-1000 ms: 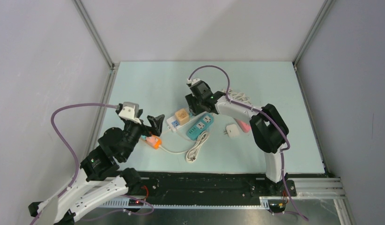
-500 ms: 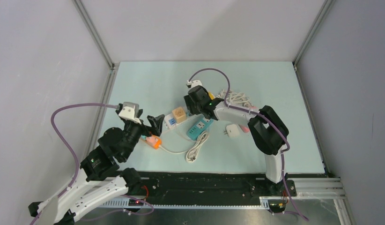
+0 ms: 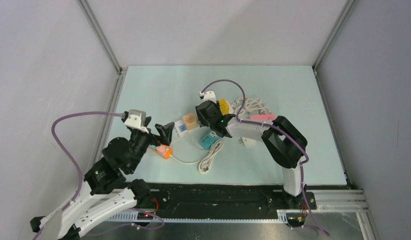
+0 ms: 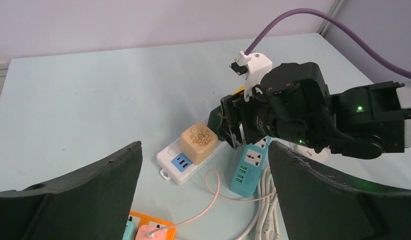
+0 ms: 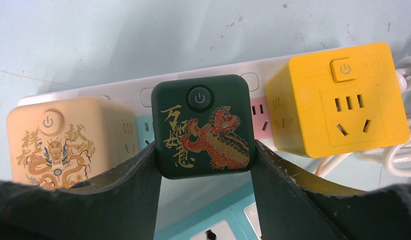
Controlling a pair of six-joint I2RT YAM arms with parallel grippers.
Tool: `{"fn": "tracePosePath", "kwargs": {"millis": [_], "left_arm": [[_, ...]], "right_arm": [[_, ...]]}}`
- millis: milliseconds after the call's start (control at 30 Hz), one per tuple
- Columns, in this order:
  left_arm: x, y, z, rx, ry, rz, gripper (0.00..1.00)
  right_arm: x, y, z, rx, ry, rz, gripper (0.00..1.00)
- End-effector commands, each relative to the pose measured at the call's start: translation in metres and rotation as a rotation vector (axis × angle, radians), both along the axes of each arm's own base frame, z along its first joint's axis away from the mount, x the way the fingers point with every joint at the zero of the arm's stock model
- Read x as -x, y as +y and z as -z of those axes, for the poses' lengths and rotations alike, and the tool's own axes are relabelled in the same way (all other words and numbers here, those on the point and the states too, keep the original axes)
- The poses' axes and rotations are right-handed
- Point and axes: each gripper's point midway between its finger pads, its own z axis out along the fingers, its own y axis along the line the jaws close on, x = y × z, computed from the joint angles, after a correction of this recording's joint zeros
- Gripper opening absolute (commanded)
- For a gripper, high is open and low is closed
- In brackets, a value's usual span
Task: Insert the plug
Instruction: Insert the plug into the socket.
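Since the right gripper [image 5: 204, 155] clasps the green cube plug [image 5: 203, 120], the move is its own: plug sits over the white strip [image 5: 118, 92], running 9 to 3 o'clock, between beige cube [image 5: 58, 140] and yellow cube [image 5: 338, 100]. Left gripper [image 4: 204, 150] spread, empty.

Your top external camera hangs above and behind the arm bases and looks down on the whole pale green tabletop [image 3: 158, 90] from afar. Your left wrist camera sits high, looks across the table between its own black fingers [image 4: 83, 190], and faces the black right arm [image 4: 303, 110] at middling range. Your right wrist camera looks down from very close. All three share the beige cube-shaped adapter with gold dragon print [image 3: 190, 120] on the long white plastic power strip [image 5: 118, 89].
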Motion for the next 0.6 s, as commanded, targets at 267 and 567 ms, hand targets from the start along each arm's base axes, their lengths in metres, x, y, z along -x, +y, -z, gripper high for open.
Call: {"fn": "tracePosePath", "kwargs": {"millis": [267,567], "left_arm": [[-0.002,0.001,-0.004,0.024,-0.007,-0.015,1.0],[-0.001,0.001,-0.006,0.027,-0.009,-0.013,1.0]], "right_arm": [[0.062,-0.026,0.094,0.13,0.316,-0.052,0.11],[0.035,-0.007,0.043,0.105,0.297,-0.071,0.45]]}}
